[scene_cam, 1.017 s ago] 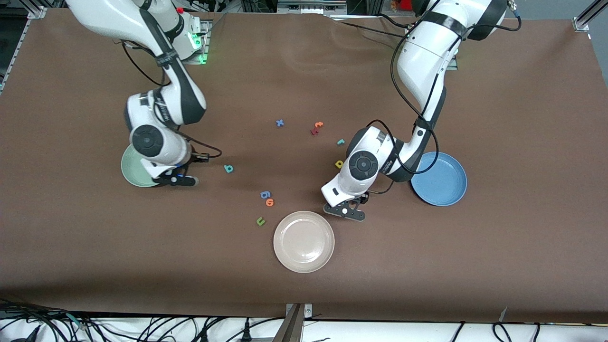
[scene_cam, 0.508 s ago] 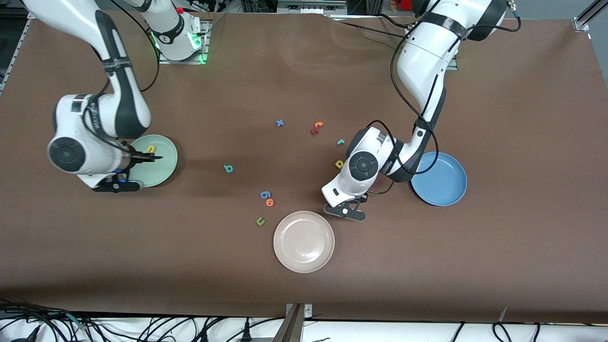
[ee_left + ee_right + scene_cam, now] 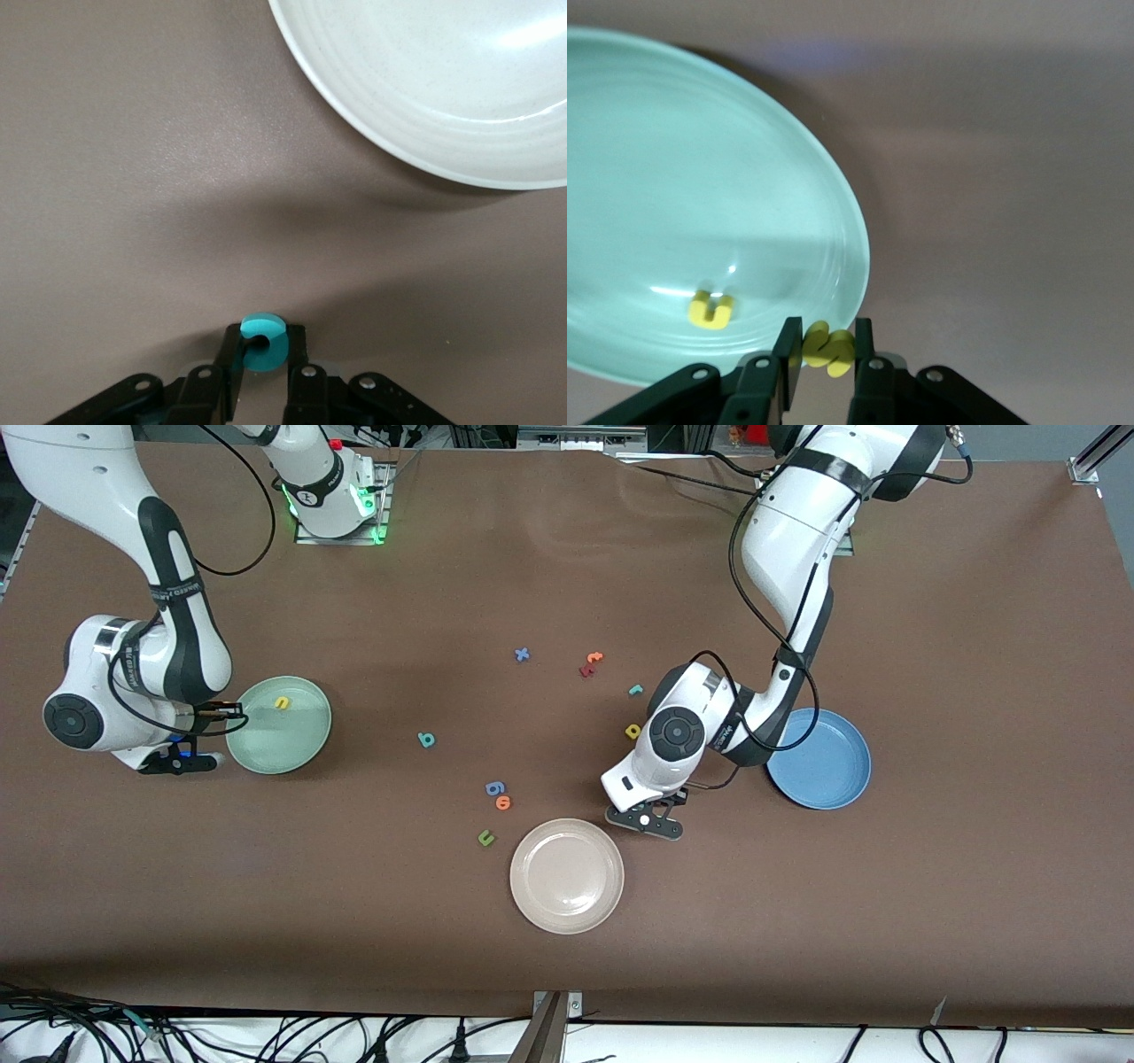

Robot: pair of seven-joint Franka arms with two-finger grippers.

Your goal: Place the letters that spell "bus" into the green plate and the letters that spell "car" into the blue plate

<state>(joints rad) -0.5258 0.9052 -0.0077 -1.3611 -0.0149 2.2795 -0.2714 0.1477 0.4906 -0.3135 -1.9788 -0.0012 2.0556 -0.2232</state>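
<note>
Teal c (image 3: 263, 340) in L gripper (image 3: 263, 367), (clamped)

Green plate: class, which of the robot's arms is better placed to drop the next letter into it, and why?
The right arm. Its right gripper is shut on the yellow "s" at the green plate rim, where the yellow "u" already lies. The left gripper pinches a teal "c" beside the beige-white plate.
</note>
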